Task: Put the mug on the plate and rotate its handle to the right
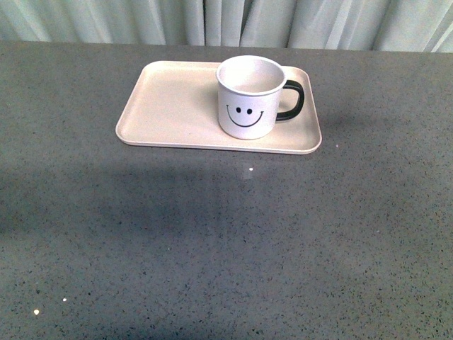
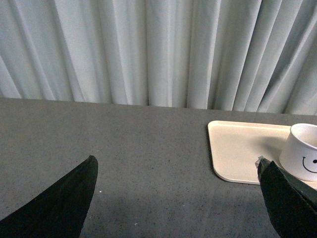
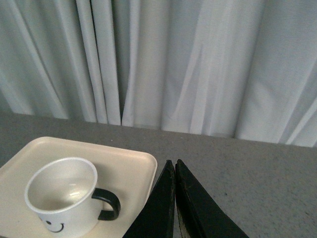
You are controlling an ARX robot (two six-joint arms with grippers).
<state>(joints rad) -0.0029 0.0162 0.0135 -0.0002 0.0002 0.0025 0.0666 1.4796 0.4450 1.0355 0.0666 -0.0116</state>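
Grey speckled table (image 1: 212,241) carried the plate (image 1: 163,106). Left of the plate, the left hand (image 2: 176,198) hung wide and empty. The mug (image 1: 249,99) stood upright on the plate's right half, its handle (image 1: 294,99) already pointing right. Just right of the plate, the right hand (image 3: 175,166) was pinched together on nothing. Judged done; both hands should simply keep clear of the handle.

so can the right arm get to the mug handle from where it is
Probably yes: the handle points right, toward the right end effector, which is shut, with only bare table and plate rim between.
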